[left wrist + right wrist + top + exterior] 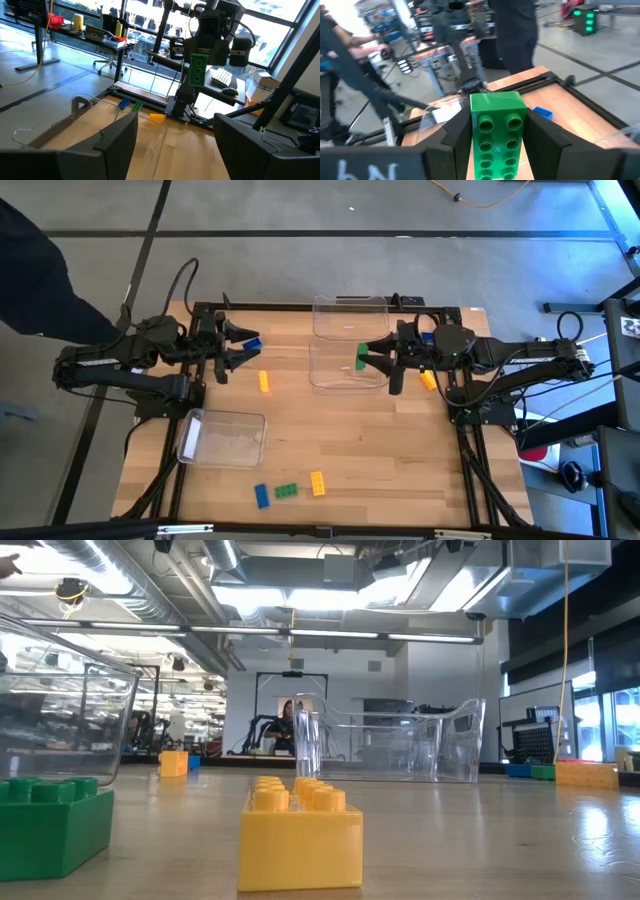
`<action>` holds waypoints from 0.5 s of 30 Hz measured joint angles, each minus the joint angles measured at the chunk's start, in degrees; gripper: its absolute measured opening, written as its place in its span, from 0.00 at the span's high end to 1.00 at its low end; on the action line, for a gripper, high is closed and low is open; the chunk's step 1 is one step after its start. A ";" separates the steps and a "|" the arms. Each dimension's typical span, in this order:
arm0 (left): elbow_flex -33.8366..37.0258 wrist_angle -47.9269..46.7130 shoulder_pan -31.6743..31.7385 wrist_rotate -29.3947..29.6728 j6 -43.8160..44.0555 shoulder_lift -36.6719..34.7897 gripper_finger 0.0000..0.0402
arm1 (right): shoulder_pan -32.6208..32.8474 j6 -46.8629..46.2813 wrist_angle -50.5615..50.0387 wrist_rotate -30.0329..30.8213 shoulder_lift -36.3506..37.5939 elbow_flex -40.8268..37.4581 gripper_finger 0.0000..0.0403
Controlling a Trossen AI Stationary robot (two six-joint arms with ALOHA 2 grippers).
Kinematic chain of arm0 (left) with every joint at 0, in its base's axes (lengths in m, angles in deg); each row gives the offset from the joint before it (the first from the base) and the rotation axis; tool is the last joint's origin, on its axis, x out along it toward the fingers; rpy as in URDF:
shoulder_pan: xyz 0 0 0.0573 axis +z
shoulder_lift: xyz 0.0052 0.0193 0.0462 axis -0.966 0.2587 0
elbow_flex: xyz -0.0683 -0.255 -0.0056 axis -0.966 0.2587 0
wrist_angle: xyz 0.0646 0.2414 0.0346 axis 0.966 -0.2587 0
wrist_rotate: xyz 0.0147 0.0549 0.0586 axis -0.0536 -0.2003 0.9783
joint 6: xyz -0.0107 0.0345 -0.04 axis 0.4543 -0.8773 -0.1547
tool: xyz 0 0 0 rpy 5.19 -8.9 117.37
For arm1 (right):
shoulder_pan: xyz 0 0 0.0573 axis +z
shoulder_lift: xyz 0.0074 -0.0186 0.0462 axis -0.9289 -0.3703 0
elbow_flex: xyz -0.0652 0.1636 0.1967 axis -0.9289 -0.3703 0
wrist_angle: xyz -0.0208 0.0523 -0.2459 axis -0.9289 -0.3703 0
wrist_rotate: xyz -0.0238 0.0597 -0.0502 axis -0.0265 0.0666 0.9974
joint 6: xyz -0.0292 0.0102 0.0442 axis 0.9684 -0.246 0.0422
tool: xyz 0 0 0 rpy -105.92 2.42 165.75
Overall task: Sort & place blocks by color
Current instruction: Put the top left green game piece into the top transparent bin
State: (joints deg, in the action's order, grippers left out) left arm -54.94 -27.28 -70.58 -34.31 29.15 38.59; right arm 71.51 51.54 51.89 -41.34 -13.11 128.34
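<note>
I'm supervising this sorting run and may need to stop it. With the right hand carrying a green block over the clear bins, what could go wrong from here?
1. The right hand pinches the green block only at its sides, above the clear bin; a loose grip might drop it early.
2. It hangs near that bin's edge, so it could land outside.
3. The open left hand faces it across the table beside a blue block; reaching inward together could crowd them.

We can read only two pale, inverted characters, roughly "bN", on the dark blurred part [367, 172] at the edge of the right wrist view; nothing else carries legible lettering, labels or numbers.
</note>
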 joint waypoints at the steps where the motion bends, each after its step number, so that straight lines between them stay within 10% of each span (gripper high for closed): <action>1: 0.00 0.00 0.00 0.01 0.01 0.00 0.38 | -0.25 -0.11 0.23 1.15 -0.28 0.00 0.64; 15: 0.00 0.00 0.00 1.63 1.55 0.00 0.38 | -26.86 -0.20 -9.05 -5.03 -17.48 10.39 0.64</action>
State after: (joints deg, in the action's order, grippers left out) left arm -54.94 -27.28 -70.58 -32.68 30.70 38.59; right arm 44.65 51.35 42.84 -46.38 -30.59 138.74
